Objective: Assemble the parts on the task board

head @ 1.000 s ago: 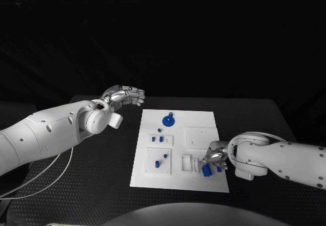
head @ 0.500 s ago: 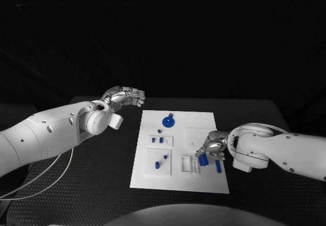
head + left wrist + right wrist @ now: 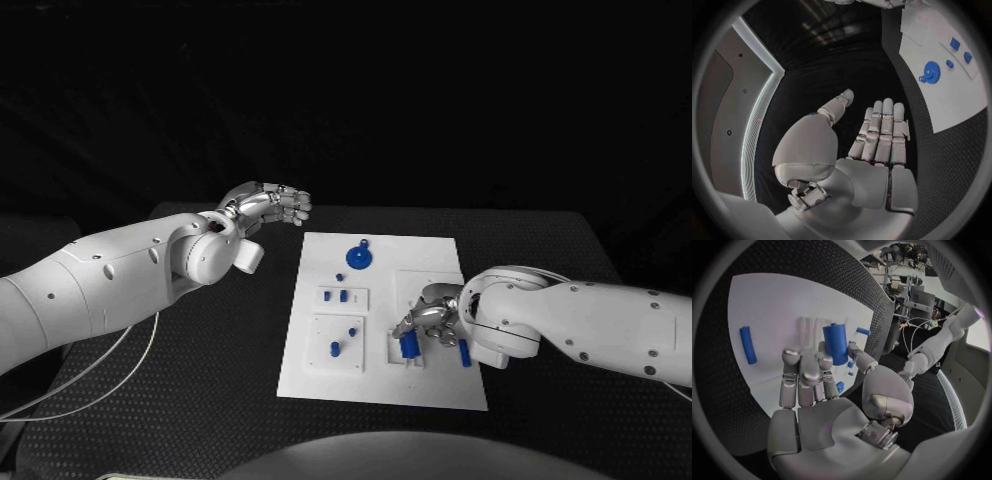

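1. while the right hand hangs low over the near right part of the task board, it pinches a blue block between thumb and fingers, the other fingers curled.
2. the block's long axis lies roughly level, over the white slotted holder just beneath the hand; whether it already touches the slot i cannot tell.
3. just beside the hand, on the side away from the left arm, a loose blue bar lies flat on the board, not touched.
4. further out, the blue disc sits near the board's far edge, and small blue pegs stand in the white blocks on the left half.
5. the left hand hovers off the board past its far left corner over the table, holding nothing, fingers loosely curled in the head view; the right hand is much the nearer for seating the block.
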